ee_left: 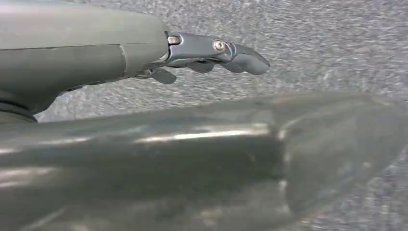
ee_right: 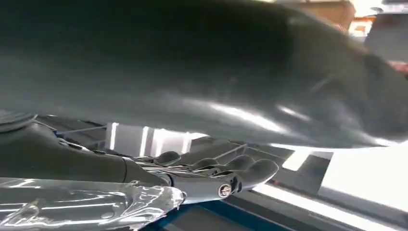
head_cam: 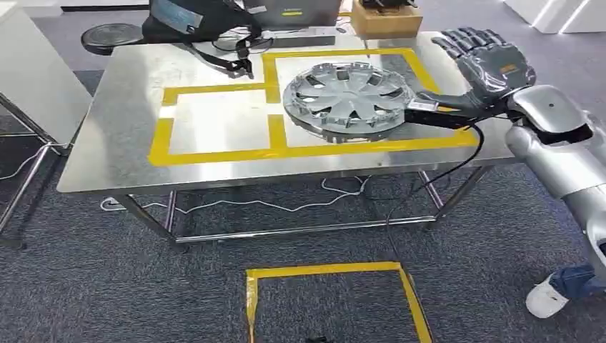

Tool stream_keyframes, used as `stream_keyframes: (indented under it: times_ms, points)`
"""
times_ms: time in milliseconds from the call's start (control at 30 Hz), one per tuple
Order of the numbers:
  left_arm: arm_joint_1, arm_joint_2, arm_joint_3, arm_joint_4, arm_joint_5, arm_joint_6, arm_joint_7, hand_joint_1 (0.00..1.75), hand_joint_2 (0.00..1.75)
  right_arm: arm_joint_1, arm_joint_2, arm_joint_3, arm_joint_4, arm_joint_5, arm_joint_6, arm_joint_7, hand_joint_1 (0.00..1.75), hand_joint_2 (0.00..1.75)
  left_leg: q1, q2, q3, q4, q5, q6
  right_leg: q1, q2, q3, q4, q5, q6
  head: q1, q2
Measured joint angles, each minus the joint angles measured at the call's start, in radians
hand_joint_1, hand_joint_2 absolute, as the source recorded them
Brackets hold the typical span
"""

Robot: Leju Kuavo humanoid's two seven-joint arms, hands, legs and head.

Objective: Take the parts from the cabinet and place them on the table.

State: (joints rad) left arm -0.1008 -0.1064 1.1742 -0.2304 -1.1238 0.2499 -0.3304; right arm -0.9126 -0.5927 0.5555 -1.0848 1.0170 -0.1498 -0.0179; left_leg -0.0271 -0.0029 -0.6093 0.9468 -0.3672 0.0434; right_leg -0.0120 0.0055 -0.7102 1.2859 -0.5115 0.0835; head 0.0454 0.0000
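part: silver round plastic hubcap (head_cam: pixel 348 100) flat on steel table (head_cam: pixel 114 153), inside yellow tape box near right edge
right hand (head_cam: pixel 487 70): fingers spread, thumb at hubcap rim
left hand (ee_left: pixel 211 53): empty, fingers loosely apart, over carpet

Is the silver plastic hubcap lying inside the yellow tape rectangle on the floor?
No, the silver plastic hubcap lies on the steel table.

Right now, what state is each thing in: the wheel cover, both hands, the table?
wheel cover: flat on the table, inside the yellow tape outline
right hand: fingers spread, thumb at the cover's rim; hold unclear
left hand: empty, over the carpet
table: upright, holding the cover
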Motion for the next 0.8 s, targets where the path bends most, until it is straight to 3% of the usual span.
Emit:
stream_keyframes:
  times_ms: [33,67,133,167,233,267,300,333,400,433,467,500,533,567,600,633,667,700,767,800]
  points:
    - [0.001,-0.001,-0.001,0.0,-0.004,0.0,0.002,0.0,0.0,0.022,-0.008,-0.01,-0.013,0.0,-0.012,0.001,0.0,0.0,0.003,0.0,-0.014,0.003,0.01,-0.004,-0.002,0.0,0.046,-0.053,0.04,0.004,0.001,0.0]
    - [0.003,-0.002,-0.001,0.0,-0.007,0.001,0.003,0.0,0.0,0.046,-0.019,-0.025,-0.034,0.0,-0.02,0.002,0.0,0.0,0.008,0.0,-0.026,0.006,0.018,-0.01,-0.005,-0.001,0.111,-0.138,0.066,0.011,0.0,0.0]
    - [0.007,0.011,-0.001,0.0,-0.008,0.005,0.002,0.0,0.0,0.096,-0.046,-0.055,-0.078,-0.001,-0.016,0.011,0.0,0.0,0.0,-0.006,-0.044,0.02,0.03,-0.021,-0.006,0.001,0.221,-0.298,0.013,0.03,0.006,0.0]
    - [0.009,0.006,-0.001,0.0,-0.008,0.005,0.0,0.0,0.0,0.131,-0.063,-0.07,-0.098,-0.003,-0.01,0.018,0.0,0.0,-0.003,-0.01,-0.045,0.02,0.039,-0.023,-0.007,0.003,0.216,-0.294,0.011,0.005,0.001,0.0]
    - [0.015,0.005,-0.001,0.0,-0.008,0.006,-0.003,0.0,0.0,0.196,-0.098,-0.108,-0.148,-0.006,-0.003,0.019,0.0,0.0,-0.003,-0.014,-0.055,0.02,0.056,-0.028,-0.005,-0.001,0.199,-0.282,0.017,-0.007,-0.003,0.0]
    - [0.019,0.006,-0.001,0.0,-0.008,0.006,-0.003,0.0,0.0,0.216,-0.106,-0.123,-0.163,-0.006,-0.002,0.02,0.0,0.0,-0.005,-0.015,-0.062,0.021,0.058,-0.032,-0.011,-0.003,0.185,-0.28,0.025,-0.018,-0.004,0.0]
    - [0.021,0.005,-0.002,0.001,-0.01,0.007,-0.003,0.0,1.75,0.228,-0.116,-0.134,-0.173,-0.006,0.001,0.02,0.0,0.0,-0.002,-0.011,-0.074,0.035,0.021,-0.044,-0.012,-0.002,0.175,-0.279,0.036,-0.034,-0.006,0.0]
    - [0.021,0.003,-0.002,0.001,-0.01,0.008,-0.004,0.0,1.75,0.245,-0.13,-0.149,-0.192,-0.007,0.001,0.02,0.0,0.0,0.001,-0.009,-0.087,0.081,-0.039,-0.054,-0.012,-0.002,0.164,-0.28,0.046,-0.043,-0.011,0.0]
    - [0.017,0.002,-0.002,0.001,-0.01,0.01,-0.005,0.0,1.75,0.269,-0.152,-0.176,-0.218,-0.007,0.002,0.021,0.0,0.0,0.009,-0.007,-0.128,0.242,-0.158,-0.065,-0.011,-0.003,0.138,-0.279,0.065,-0.049,-0.011,0.0]
    - [0.017,-0.001,-0.002,0.001,-0.009,0.011,-0.005,0.0,1.75,0.278,-0.16,-0.188,-0.227,-0.007,0.005,0.021,0.0,0.0,0.01,-0.006,-0.141,0.317,-0.19,-0.066,-0.01,-0.003,0.124,-0.279,0.077,-0.05,-0.011,0.0]
    - [0.016,-0.004,-0.002,0.001,-0.008,0.011,-0.005,0.0,1.75,0.286,-0.166,-0.196,-0.236,-0.007,0.007,0.021,0.0,0.0,0.01,-0.006,-0.138,0.353,-0.187,-0.063,-0.008,-0.003,0.11,-0.278,0.087,-0.05,-0.012,0.0]
    - [0.015,-0.006,-0.002,0.001,-0.008,0.011,-0.005,0.0,1.75,0.294,-0.171,-0.202,-0.243,-0.006,0.008,0.021,0.0,0.0,0.009,-0.006,-0.117,0.348,-0.161,-0.058,-0.005,-0.002,0.098,-0.278,0.096,-0.05,-0.011,0.0]
    - [0.014,-0.008,-0.002,0.001,-0.008,0.011,-0.005,0.0,1.75,0.301,-0.178,-0.209,-0.25,-0.006,0.014,0.021,0.0,0.0,0.008,-0.006,-0.08,0.309,-0.126,-0.048,-0.001,-0.002,0.085,-0.278,0.106,-0.05,-0.011,0.0]
    - [0.013,-0.009,-0.002,0.001,-0.008,0.011,-0.005,0.0,1.75,0.302,-0.185,-0.214,-0.255,-0.005,0.02,0.021,0.0,0.0,0.003,-0.006,-0.027,0.241,-0.098,-0.034,0.004,-0.001,0.073,-0.279,0.118,-0.05,-0.011,0.0]
    - [0.011,-0.009,-0.002,0.001,-0.008,0.012,-0.005,0.0,1.75,0.302,-0.189,-0.221,-0.259,-0.005,0.025,0.021,0.0,0.0,-0.005,-0.007,0.037,0.158,-0.094,-0.015,0.003,0.0,0.067,-0.279,0.127,-0.051,-0.01,0.0]
    - [0.01,-0.007,-0.002,0.001,-0.008,0.013,-0.004,0.0,1.75,0.302,-0.192,-0.23,-0.263,-0.003,0.028,0.021,0.0,0.0,-0.017,-0.007,0.111,0.07,-0.119,-0.001,0.007,0.0,0.062,-0.279,0.133,-0.047,-0.009,0.0]
    - [0.007,-0.006,-0.002,0.001,-0.008,0.015,-0.005,0.0,1.75,0.303,-0.193,-0.234,-0.266,-0.003,0.031,0.021,0.0,0.0,-0.02,-0.004,0.142,0.008,-0.136,0.003,0.008,-0.003,0.06,-0.28,0.142,-0.043,-0.016,0.0]
    - [0.005,-0.008,-0.002,0.002,-0.007,0.016,-0.004,0.0,1.75,0.3,-0.194,-0.234,-0.267,0.0,0.038,0.019,0.0,0.0,-0.021,-0.005,0.13,0.013,-0.126,-0.004,0.005,-0.004,0.058,-0.286,0.156,-0.04,-0.014,0.0]
    - [0.004,-0.009,-0.002,0.002,-0.005,0.018,-0.004,0.0,1.75,0.296,-0.194,-0.234,-0.266,0.012,0.047,0.012,0.0,0.0,-0.023,-0.005,0.119,0.008,-0.109,0.002,0.002,-0.005,0.055,-0.298,0.177,-0.029,-0.016,0.0]
    - [0.006,-0.016,-0.002,0.002,-0.004,0.018,-0.004,0.0,1.75,0.289,-0.193,-0.233,-0.264,0.022,0.048,0.008,0.0,0.0,-0.013,-0.003,0.113,-0.006,-0.086,0.007,0.004,-0.005,0.046,-0.299,0.173,-0.024,-0.017,0.0]
